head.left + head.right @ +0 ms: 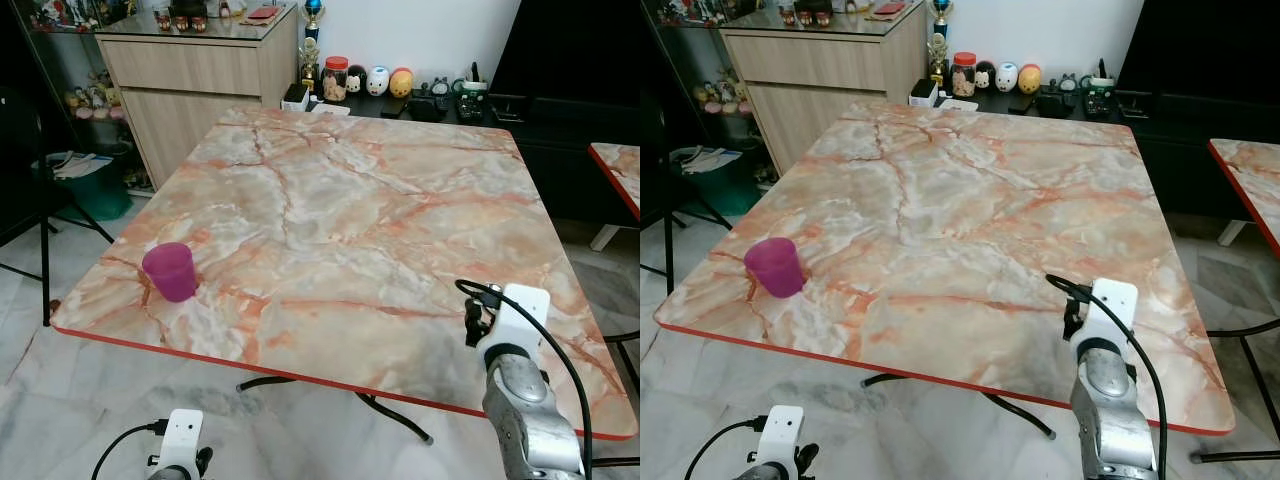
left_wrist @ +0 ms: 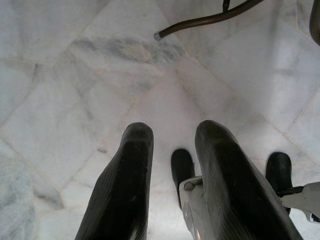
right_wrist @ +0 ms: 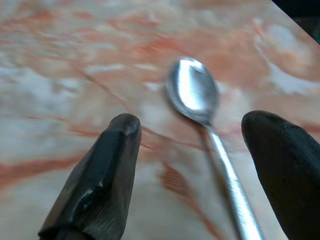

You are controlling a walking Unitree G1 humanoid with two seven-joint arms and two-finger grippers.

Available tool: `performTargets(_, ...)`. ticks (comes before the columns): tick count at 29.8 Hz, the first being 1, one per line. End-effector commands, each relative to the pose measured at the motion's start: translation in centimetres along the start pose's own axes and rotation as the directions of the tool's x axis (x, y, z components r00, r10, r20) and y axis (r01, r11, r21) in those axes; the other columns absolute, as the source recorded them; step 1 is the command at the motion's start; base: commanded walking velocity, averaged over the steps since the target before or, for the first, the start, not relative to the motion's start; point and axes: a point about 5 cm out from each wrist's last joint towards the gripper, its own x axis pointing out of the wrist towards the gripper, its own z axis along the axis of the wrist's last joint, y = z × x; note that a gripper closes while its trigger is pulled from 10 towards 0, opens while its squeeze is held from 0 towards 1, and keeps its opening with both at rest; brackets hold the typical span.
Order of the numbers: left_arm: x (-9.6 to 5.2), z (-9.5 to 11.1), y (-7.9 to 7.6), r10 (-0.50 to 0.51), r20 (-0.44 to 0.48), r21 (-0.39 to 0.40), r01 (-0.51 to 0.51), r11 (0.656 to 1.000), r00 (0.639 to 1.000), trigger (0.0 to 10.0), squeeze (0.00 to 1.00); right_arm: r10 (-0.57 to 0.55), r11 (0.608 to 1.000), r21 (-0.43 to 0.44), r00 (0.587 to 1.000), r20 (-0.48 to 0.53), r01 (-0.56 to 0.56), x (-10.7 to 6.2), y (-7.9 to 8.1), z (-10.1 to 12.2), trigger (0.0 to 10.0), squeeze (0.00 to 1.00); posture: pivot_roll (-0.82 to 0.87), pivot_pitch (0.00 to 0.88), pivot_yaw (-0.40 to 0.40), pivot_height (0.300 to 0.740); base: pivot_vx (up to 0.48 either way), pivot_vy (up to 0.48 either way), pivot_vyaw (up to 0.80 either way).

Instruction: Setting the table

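Note:
A steel spoon (image 3: 192, 92) lies over the orange-veined marble table (image 1: 380, 200), its bowl pointing away from the wrist. My right gripper (image 3: 192, 122) is open, one black finger on each side of the spoon's handle and neither touching it. That arm's white wrist mount (image 1: 512, 315) hovers over the table's near right part. A purple plastic cup (image 1: 170, 271) stands upright near the table's front left corner. My left arm (image 1: 182, 435) hangs low in front of the table, its gripper (image 2: 175, 130) open over the floor with nothing in it.
A wooden cabinet (image 1: 200, 70) stands beyond the far left corner, and a low dark console with jars and figurines (image 1: 370, 80) runs along the wall. A second marble table (image 1: 620, 165) is to the right. A green bin (image 1: 95, 185) and a black stand (image 1: 45, 230) are at left.

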Motion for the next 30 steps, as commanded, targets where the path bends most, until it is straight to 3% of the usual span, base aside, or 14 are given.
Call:
performTargets(1,0.0,0.0,0.0,-0.003,-0.007,0.014,0.003,1.0,1.0,10.0,0.0,-0.002,1.0,0.006,1.0,0.016,0.002,0.1,-0.5,1.2,10.0,0.75,-0.02,0.0,-0.02,0.74,0.0,0.0,0.0)
performTargets(2,0.0,0.0,-0.1,-0.003,-0.007,0.014,0.003,1.0,1.0,10.0,0.0,0.005,1.0,0.003,1.0,0.015,-0.005,0.1,-0.6,1.3,10.0,0.51,-0.02,0.0,-0.02,0.74,0.0,0.0,0.0)
performTargets(3,0.0,0.0,-0.1,-0.003,-0.008,0.014,0.003,1.0,1.0,10.0,0.0,0.018,1.0,-0.007,1.0,0.016,-0.018,0.2,-0.6,1.7,10.0,0.0,-0.02,0.0,-0.02,0.74,0.0,0.0,0.0)
performTargets(6,0.0,0.0,-0.1,-0.003,-0.007,0.014,0.003,1.0,1.0,10.0,0.0,0.033,0.999,0.018,0.999,-0.002,-0.033,0.4,-1.1,2.2,10.0,0.0,-0.01,0.0,-0.021,0.74,0.0,0.0,0.0)
performTargets(22,-0.1,-0.3,0.1,-0.004,-0.013,0.021,0.004,1.0,1.0,10.0,0.0,0.121,0.99,-0.062,0.992,-0.047,-0.123,0.1,-3.7,2.3,10.0,0.0,-0.02,0.0,-0.014,0.74,0.0,0.0,0.0)
performTargets(30,-0.1,-0.3,0.4,0.005,-0.014,0.023,-0.005,1.0,1.0,10.0,0.0,0.122,0.992,0.02,0.988,-0.1,-0.121,0.4,-4.8,0.8,10.0,0.0,-0.02,0.0,-0.009,0.74,0.0,0.0,0.0)
